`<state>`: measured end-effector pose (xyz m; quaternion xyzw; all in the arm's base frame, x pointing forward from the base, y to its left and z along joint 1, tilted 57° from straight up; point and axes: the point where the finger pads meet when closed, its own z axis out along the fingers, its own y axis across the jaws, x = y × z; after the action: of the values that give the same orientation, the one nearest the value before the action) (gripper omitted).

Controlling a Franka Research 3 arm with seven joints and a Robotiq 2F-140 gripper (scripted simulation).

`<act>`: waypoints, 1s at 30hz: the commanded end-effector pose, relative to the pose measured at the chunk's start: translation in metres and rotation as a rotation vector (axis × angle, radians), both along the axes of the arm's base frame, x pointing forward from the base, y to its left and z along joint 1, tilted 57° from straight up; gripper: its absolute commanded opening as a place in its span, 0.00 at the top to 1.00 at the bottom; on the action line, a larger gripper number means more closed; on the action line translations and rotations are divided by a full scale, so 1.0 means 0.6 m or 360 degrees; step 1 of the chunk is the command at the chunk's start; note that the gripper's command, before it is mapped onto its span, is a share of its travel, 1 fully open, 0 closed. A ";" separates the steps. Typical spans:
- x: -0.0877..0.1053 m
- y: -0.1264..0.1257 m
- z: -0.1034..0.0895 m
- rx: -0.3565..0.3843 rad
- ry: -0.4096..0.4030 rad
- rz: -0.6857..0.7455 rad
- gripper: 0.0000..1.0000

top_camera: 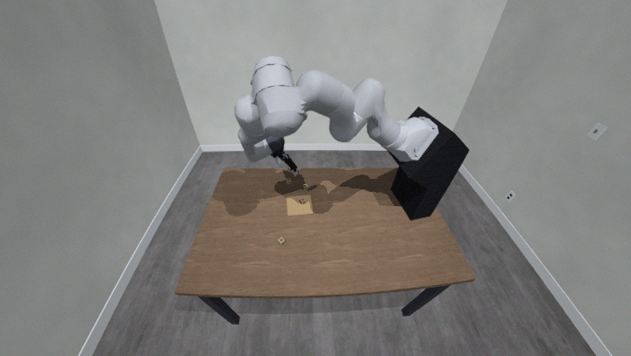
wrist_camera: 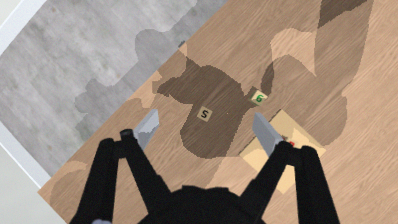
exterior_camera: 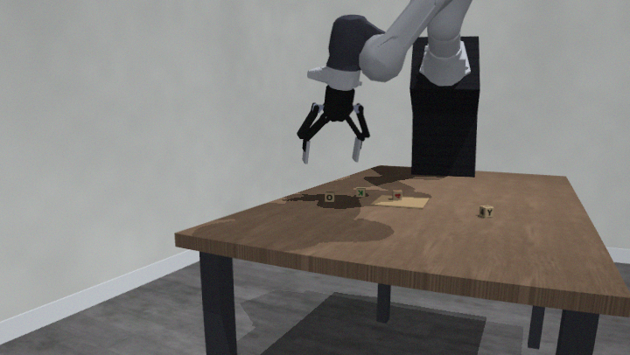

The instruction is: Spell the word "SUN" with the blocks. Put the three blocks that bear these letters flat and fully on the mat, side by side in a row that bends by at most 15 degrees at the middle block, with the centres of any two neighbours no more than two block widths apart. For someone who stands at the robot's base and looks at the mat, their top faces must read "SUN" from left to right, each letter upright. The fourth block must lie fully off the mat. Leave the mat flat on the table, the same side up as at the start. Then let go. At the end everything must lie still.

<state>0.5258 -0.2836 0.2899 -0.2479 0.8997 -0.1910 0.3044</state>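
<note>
With its fingers spread wide and nothing between them, the gripper (top_camera: pixel 294 172) (exterior_camera: pixel 332 162) (wrist_camera: pixel 205 119) hangs above the table beyond the mat (top_camera: pixel 299 209) (exterior_camera: pixel 403 202) (wrist_camera: pixel 284 181), presumably to line up on the S block (top_camera: pixel 288 181) (exterior_camera: pixel 329 197) (wrist_camera: pixel 204 114). The green-marked block (top_camera: pixel 305 187) (exterior_camera: pixel 360 191) (wrist_camera: pixel 258 97) sits just beside the mat (its letter awaits checking), the red-marked block (top_camera: pixel 302 201) (exterior_camera: pixel 396 194) on it, the Y-sided block (top_camera: pixel 281 240) (exterior_camera: pixel 486 212) well apart.

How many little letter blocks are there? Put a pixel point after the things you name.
4. One block sits on the mat (top_camera: pixel 294 209) (exterior_camera: pixel 408 203) (wrist_camera: pixel 283 177). The S block (top_camera: pixel 288 181) (exterior_camera: pixel 329 197) (wrist_camera: pixel 204 114) and the block with a green 6 (top_camera: pixel 305 187) (exterior_camera: pixel 360 191) (wrist_camera: pixel 259 97) are beyond the mat's far edge in the top view. Another (top_camera: pixel 281 240) (exterior_camera: pixel 486 212) is alone on the other side.
</note>
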 end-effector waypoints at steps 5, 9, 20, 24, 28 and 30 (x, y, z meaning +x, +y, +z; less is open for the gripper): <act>0.001 0.001 0.001 0.0002 0.0000 0.0000 0.00; 0.001 0.001 0.001 0.0002 0.0000 0.0000 0.00; 0.001 0.001 0.001 0.0002 0.0000 0.0000 0.00; 0.000 0.001 0.000 0.0002 -0.0001 -0.0001 0.00; -0.004 0.018 -0.007 0.0031 -0.0014 -0.0009 0.00; -0.017 0.065 -0.023 0.0112 -0.0056 -0.0033 0.00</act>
<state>0.5194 -0.2704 0.2841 -0.2388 0.9013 -0.1843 0.3108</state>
